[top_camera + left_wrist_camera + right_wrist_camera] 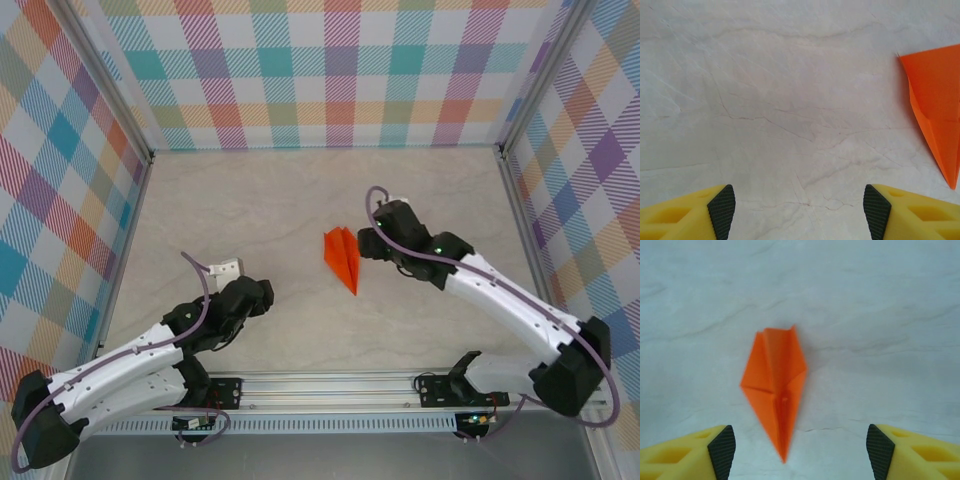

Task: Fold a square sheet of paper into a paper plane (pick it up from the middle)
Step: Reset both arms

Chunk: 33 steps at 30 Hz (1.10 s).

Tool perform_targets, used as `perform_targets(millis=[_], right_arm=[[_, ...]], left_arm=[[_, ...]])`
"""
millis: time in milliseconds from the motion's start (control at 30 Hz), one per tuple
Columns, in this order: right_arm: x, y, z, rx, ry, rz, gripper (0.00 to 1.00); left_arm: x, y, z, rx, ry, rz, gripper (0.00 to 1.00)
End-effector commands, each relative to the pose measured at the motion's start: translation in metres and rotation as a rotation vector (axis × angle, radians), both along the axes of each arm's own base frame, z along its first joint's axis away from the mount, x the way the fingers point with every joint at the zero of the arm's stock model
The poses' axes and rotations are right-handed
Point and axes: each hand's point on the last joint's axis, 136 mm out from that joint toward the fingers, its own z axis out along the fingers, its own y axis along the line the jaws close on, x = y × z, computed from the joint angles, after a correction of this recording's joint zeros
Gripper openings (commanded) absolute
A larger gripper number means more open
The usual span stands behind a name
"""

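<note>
The square sheet of paper lies folded into an orange paper plane [342, 258] on the marble tabletop near the middle, narrow nose toward the arms. My right gripper [374, 238] hovers just right of it, open and holding nothing. In the right wrist view the paper plane [776, 390] lies flat with its nose between and slightly ahead of the right gripper [800, 452], touching neither pad. My left gripper [232, 272] is off to the left, also open. In the left wrist view the left gripper [799, 212] spans bare table, with the paper plane [937, 100] at the right edge.
Checked walls [320, 70] close in the table on the back and both sides. A metal rail [330, 385] carrying both arm bases runs along the near edge. Bare marble [250, 200] surrounds the plane.
</note>
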Motion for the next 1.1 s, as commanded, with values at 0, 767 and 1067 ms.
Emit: perform_targets(millis=[0,767,1067], right_arm=[[0.01,-0.072,-0.008,-0.105,-0.114,-0.237,0.78],[0.097,-0.154,-0.11,-0.192,-0.295,-0.234,0.98],[0.109,-0.128,-0.112,-0.172,-0.366,-0.006,0.96]], left_arm=[[0.004,0.025,0.002,0.099,-0.047,0.044,0.75],[0.09,0.129,0.03,0.457,-0.228,0.275,1.0],[0.126,0.121,0.005,0.495,-0.371,0.162,1.0]])
